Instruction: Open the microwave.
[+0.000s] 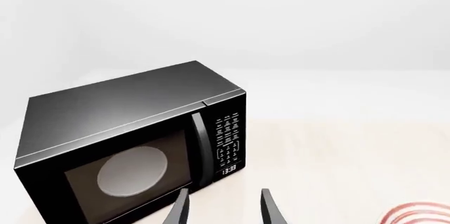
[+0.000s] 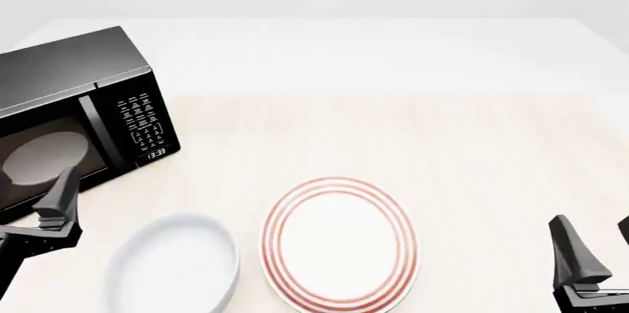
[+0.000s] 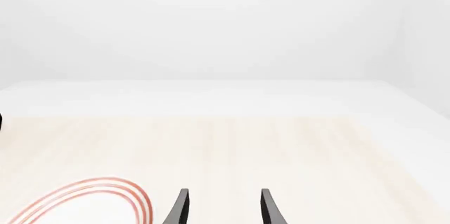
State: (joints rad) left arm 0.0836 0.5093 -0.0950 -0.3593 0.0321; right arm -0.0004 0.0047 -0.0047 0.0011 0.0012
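Table (image 2: pixel 472 143): 1 microwave (image 2: pixel 69 107), 1 plate (image 2: pixel 339 243), 1 bowl (image 2: pixel 172 265).

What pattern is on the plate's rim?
Concentric red rings on the white plate, clearest in the front view.

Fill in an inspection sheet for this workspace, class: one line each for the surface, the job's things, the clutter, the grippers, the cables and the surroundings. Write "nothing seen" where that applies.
Surface: pale wood-grain table with a white border.
Job's things: black microwave at the far left, door shut, vertical handle beside the keypad, clock display lit.
Clutter: white bowl near the front on the left; red-ringed plate to the right of it, the two apart.
Grippers: left gripper open, holding nothing, in front of the microwave door, not touching it; right gripper open, holding nothing, low at the table's right.
Cables: nothing seen.
Surroundings: plain white backdrop, nothing else seen.
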